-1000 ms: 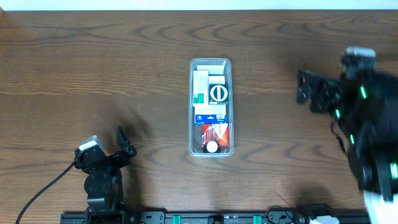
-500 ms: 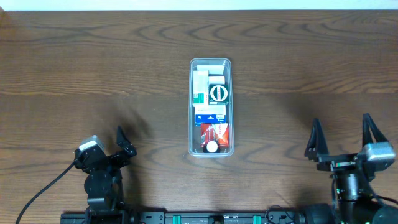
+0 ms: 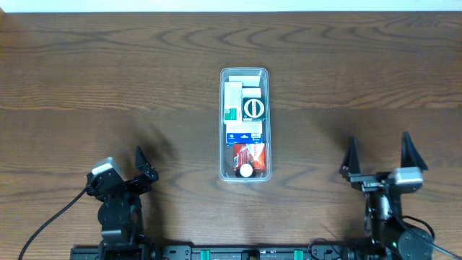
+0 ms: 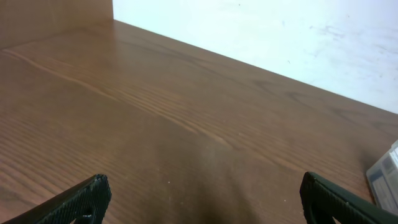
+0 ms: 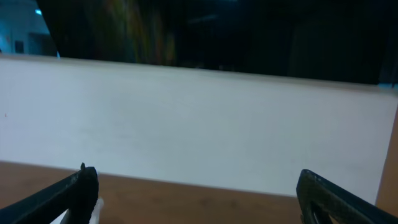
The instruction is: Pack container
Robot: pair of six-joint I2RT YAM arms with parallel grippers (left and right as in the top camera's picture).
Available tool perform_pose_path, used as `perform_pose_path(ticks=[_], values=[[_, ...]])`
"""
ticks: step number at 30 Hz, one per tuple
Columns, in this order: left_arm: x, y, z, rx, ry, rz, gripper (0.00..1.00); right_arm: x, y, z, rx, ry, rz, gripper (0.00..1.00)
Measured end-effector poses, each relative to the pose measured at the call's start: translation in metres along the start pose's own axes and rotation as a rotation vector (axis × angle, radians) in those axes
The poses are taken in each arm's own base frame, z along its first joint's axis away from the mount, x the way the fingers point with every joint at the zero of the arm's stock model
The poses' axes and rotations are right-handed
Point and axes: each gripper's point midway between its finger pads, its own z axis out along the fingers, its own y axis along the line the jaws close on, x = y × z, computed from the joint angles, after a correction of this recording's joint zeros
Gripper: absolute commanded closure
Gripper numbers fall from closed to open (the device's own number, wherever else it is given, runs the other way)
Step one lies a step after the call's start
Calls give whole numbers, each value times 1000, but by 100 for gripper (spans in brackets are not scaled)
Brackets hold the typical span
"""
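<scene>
The container [image 3: 223, 123], a clear long narrow tub, stands at the middle of the wooden table. It holds several small boxes: white ones at the far end, a green-and-white one [image 3: 253, 108], a blue-and-white one and a red one [image 3: 248, 153] at the near end. Its corner shows at the right edge of the left wrist view [image 4: 387, 174]. My left gripper [image 3: 142, 165] is open and empty at the near left, apart from the tub. My right gripper [image 3: 379, 157] is open and empty at the near right; in its wrist view [image 5: 196, 199] nothing lies between the fingers.
A white wall [image 5: 199, 118] runs along the table's far edge [image 3: 231, 12]. Bare wood [image 4: 186, 124] lies in front of the left gripper.
My right arm has swung back from the far right to the near right edge and settled low, shifting slightly left, with its gripper open. The left arm and the container have not moved.
</scene>
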Motion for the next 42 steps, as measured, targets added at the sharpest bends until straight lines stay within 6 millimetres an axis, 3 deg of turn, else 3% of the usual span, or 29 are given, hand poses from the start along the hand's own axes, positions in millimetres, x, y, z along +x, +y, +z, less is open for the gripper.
perform_pose_path(ticks=[7,20,42], values=[[0,0,0,0,0,0,2,71,3,-1,-4,126,-4,1],[0,0,0,0,0,0,2,126,4,-14,-7,354,-7,1],[0,0,0,0,0,0,2,128,4,-14,-8,359,-7,1]])
